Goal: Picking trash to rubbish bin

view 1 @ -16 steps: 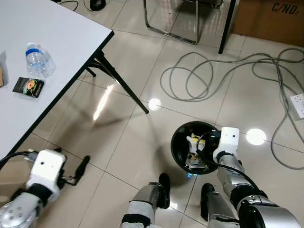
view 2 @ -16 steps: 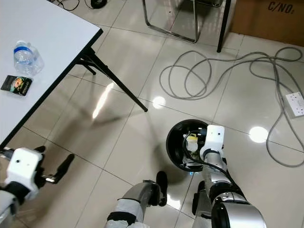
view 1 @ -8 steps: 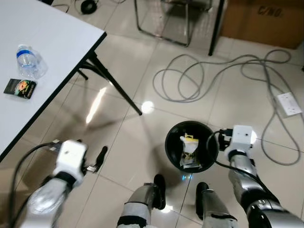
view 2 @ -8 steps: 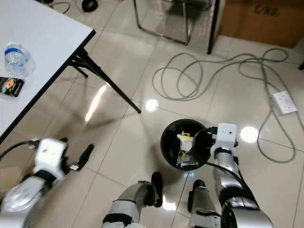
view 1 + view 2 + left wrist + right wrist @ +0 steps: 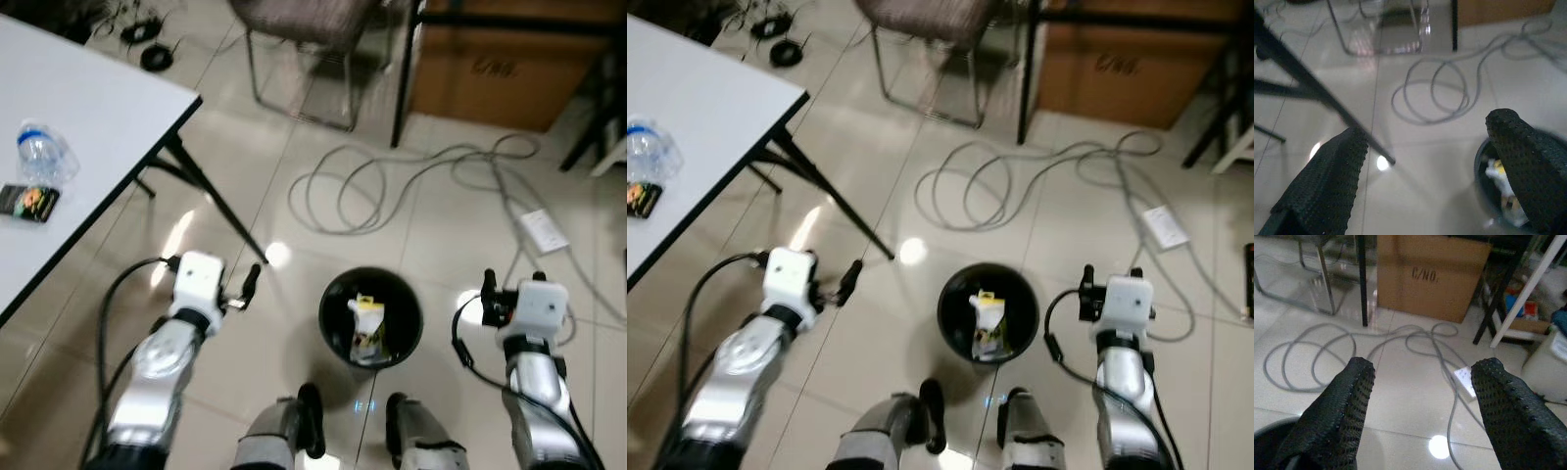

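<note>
So the black rubbish bin (image 5: 370, 315) sits on the tiled floor (image 5: 294, 137) right in front of the robot's feet, and there's a white and yellow carton (image 5: 365, 326) of trash lying inside it. Left hand (image 5: 251, 283) hovers just left of the bin, fingers spread wide apart, holding nothing. Right hand (image 5: 487, 291) is up on the bin's right side, also spread open and empty. Over on the white tabletop (image 5: 88, 127) at the left: a clear water bottle (image 5: 40, 155) and a small dark packet (image 5: 27, 202) beside it. Grey cable (image 5: 392, 186) loops across the floor beyond the bin.
</note>
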